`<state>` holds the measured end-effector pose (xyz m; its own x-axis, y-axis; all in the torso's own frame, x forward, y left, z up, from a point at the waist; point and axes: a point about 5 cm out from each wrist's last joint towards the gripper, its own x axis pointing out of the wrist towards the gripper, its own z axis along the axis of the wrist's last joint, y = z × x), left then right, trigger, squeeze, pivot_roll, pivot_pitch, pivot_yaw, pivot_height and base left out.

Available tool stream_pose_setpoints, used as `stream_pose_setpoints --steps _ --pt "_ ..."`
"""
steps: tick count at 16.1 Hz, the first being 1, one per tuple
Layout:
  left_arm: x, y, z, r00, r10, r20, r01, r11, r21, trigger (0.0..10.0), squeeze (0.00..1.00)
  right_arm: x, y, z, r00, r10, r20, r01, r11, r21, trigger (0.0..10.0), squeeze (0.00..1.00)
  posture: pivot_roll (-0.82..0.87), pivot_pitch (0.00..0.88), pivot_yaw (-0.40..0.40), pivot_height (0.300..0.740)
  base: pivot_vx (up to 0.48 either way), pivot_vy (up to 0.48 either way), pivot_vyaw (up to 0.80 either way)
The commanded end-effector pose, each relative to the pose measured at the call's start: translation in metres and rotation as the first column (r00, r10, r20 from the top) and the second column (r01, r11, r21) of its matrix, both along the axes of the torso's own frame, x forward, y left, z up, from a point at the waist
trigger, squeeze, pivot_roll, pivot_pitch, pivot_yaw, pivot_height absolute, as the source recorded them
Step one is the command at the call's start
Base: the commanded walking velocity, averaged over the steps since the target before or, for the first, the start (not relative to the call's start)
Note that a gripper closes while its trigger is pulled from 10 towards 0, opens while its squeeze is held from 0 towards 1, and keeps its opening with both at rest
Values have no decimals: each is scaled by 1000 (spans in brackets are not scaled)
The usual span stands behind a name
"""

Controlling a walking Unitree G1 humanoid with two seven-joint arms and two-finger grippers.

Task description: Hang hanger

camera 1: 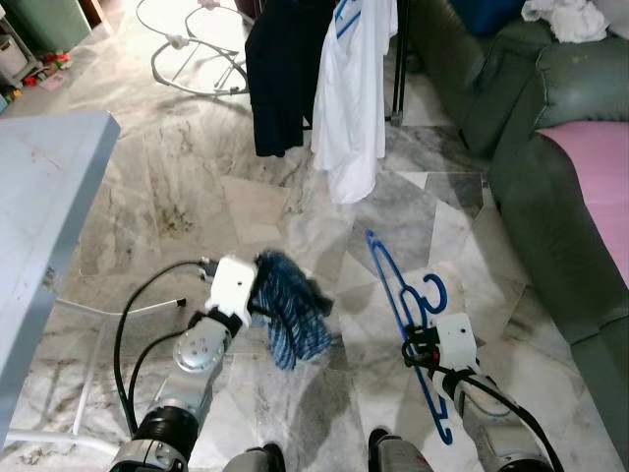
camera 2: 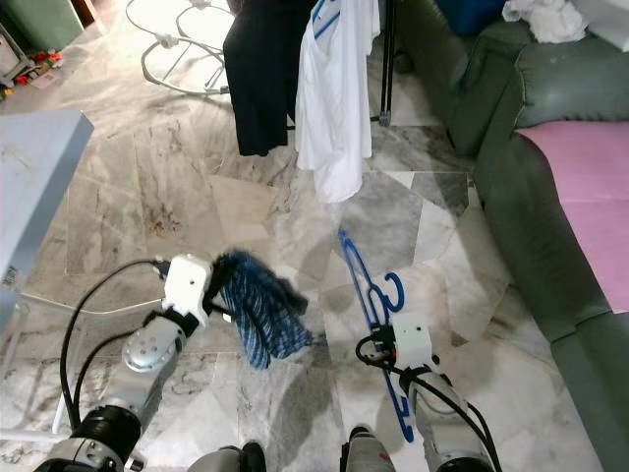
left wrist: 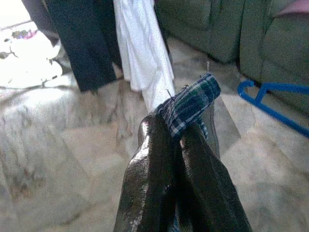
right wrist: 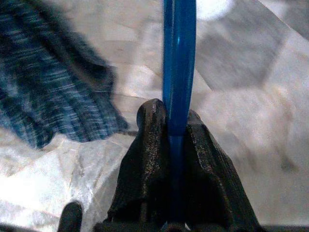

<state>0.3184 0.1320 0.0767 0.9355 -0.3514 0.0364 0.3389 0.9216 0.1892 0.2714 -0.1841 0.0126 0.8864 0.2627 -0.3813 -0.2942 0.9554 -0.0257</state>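
Blue hanger (camera 1: 403, 305) is gripped tight by the right hand (right wrist: 176, 126); the left hand (left wrist: 179, 137) is closed on a checked cloth (camera 1: 290, 305) above the marble floor (camera 1: 197, 206).

Blue plastic hanger (camera 1: 403, 310): thin frame, curled hook (camera 1: 433, 292) at mid-length pointing toward the sofa side. It was held above the marble floor, long axis running away from the robot, far tip toward the hanging clothes, near tip low by the robot's feet. It was pinched at its bar between two black fingers, seen close in the right wrist view (right wrist: 178, 67). Blue plaid cloth (camera 1: 291, 307) hung bunched and limp well to its left, not touching it.
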Motion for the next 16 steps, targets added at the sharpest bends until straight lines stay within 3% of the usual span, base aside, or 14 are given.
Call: stream_pose_setpoints --steps 1,3,4,7,11,14,16 --pt "5 3 13 997 20 69 -21 1000 8 10000 0 -1 6 11 992 125 30 -124 992 -26 10000 0 -212 249 90 740 0 0 0" --pt "13 0 33 987 -5 161 -2 999 47 10000 0 3 9 42 960 263 94 -263 965 -14 10000 0 -211 248 88 740 0 0 0" --pt "15 2 35 982 4 189 -25 993 114 10000 0 4 8 48 952 290 95 -289 957 -20 10000 0 -212 247 88 740 0 0 0" --pt "24 16 40 978 67 196 -98 983 155 10000 0 3 0 62 944 311 107 -308 950 -41 10000 0 -219 242 88 740 0 0 0" --pt "36 26 48 969 131 211 -172 967 187 10000 0 -19 2 62 900 436 3 -436 900 -11 10000 0 -233 240 89 740 0 0 0" --pt "35 18 47 969 90 229 -141 966 218 10000 0 -30 -3 54 872 480 -93 -484 875 -25 10000 0 -242 244 92 740 0 0 0" --pt "33 11 48 968 49 248 -104 971 215 10000 0 -28 -6 51 884 456 -103 -463 885 -56 10000 0 -242 247 94 740 0 0 0"
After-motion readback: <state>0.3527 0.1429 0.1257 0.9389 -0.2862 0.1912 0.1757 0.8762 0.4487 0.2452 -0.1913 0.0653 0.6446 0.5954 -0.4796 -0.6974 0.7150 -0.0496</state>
